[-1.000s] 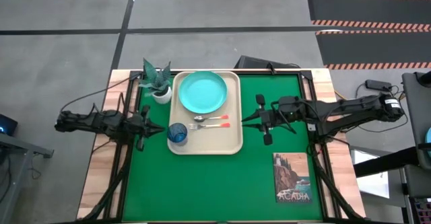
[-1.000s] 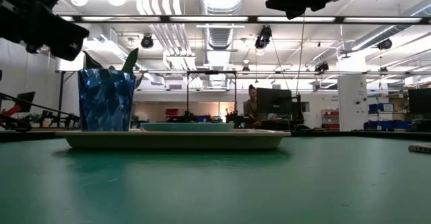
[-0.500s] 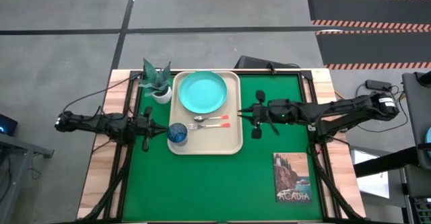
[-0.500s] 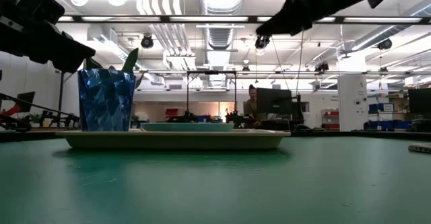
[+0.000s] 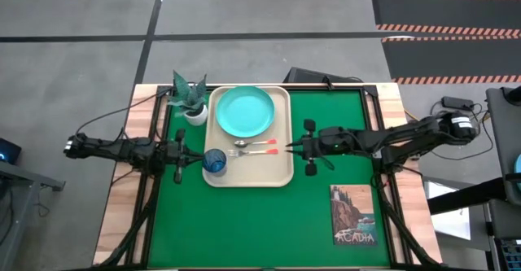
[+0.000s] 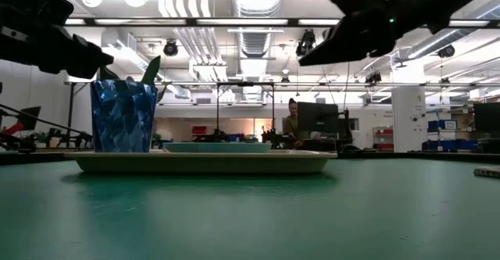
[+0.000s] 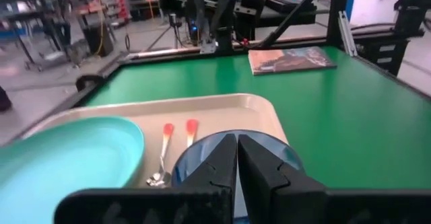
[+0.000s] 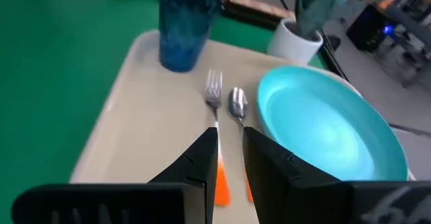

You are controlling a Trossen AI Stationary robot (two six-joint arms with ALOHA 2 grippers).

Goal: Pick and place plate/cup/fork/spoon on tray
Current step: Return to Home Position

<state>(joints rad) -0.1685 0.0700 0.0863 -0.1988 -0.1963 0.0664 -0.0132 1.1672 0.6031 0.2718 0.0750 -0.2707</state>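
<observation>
You see beige rectangular tray (image 5: pixel 281 172) carrying teal round plate (image 5: pixel 244 111), dark-blue translucent cup (image 5: pixel 215 160), silver fork (image 5: pixel 254 151), silver spoon (image 5: pixel 256 143) | left tool (image 5: pixel 192 159) fingers narrow beside cup | right tool (image 5: pixel 290 148) fingers narrow over tray edge.

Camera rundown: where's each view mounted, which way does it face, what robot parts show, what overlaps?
High: overhead, straight down; both arms, tray.
Low: tabletop height, level across; cup, arms above.
Left wrist: faces cup past left gripper, shut.
Right wrist: faces fork, spoon, plate past right gripper.
All views share the cup.
</observation>
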